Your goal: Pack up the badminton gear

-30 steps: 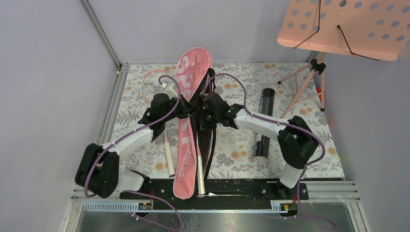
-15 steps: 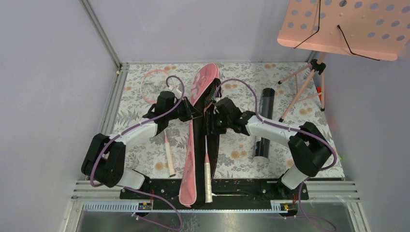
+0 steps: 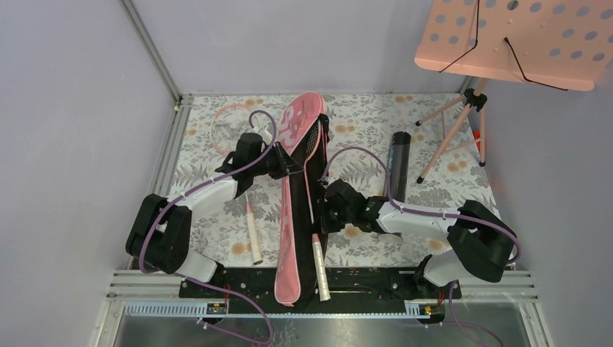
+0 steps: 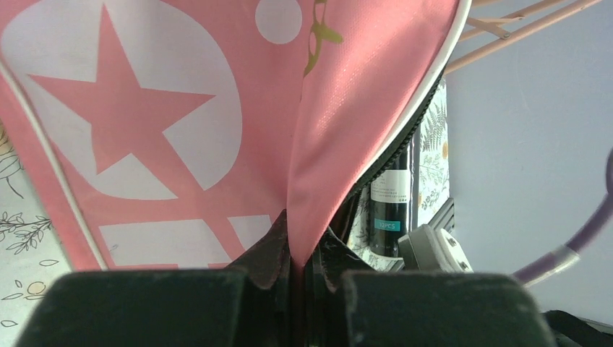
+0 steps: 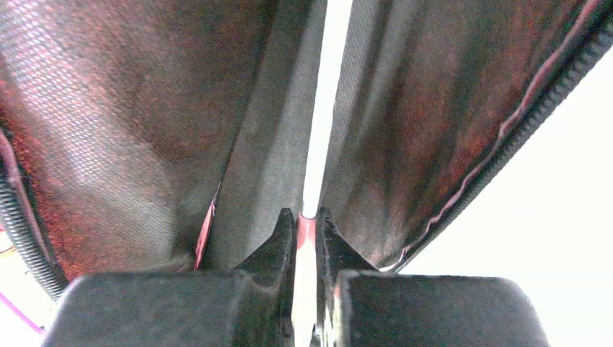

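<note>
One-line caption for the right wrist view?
Right gripper pinches the thin racket shaft inside the open cover, dark lining on both sides.

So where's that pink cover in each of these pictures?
Top: cover runs down the middle, far edge to near edge.
Left wrist: cover fills the view, pink starred face, pinched by the left gripper.
Right wrist: cover fills the view, dark lining, around the racket shaft.
Shared: black tube, in top and left wrist only.

Head of racket point(image 3: 320, 266) mostly hidden inside pink cover point(image 3: 288, 238), music stand point(image 3: 520, 40) cut by top edge
</note>
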Motion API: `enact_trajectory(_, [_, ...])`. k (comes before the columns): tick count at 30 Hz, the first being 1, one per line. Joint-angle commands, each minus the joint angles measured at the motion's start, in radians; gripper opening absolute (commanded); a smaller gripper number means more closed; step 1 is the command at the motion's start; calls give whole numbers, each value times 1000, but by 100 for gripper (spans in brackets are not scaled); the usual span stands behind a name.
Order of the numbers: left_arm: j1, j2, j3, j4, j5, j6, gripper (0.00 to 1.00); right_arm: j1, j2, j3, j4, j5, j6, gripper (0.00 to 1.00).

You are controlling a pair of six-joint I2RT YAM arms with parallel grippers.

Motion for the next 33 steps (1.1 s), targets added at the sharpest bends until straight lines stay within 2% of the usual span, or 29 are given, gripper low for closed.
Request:
enact_trajectory(1, [6,-8,10,121,78,-43,0,8,-34,-21,175,6,53,0])
enact_trajectory(9, [-12,-94,-103,130,91,-33,0,0,-29,173,156,-24,61,0])
enact_trajectory(15, [-26,-154,-179,186,129,-79,0,-26,46,218,205,29,153,0])
enact_trajectory(18, [-24,-203,-182,67,14,-32,0,-26,84,216,225,128,149,0])
enact_trajectory(23, [-25,-223,-203,171,146,-71,0,-26,170,238,230,264,154,0])
enact_trajectory(26, [-27,-192,-209,242,221,-113,0,-26,214,269,253,228,189,0])
enact_trajectory(28, [-23,-181,-216,282,251,-130,0,-28,215,315,181,236,182,0])
enact_trajectory(30, [-23,-184,-214,267,245,-121,0,-39,189,339,137,224,146,0])
enact_trajectory(33, [-22,-181,-198,210,247,-88,0,-90,150,378,101,110,108,0])
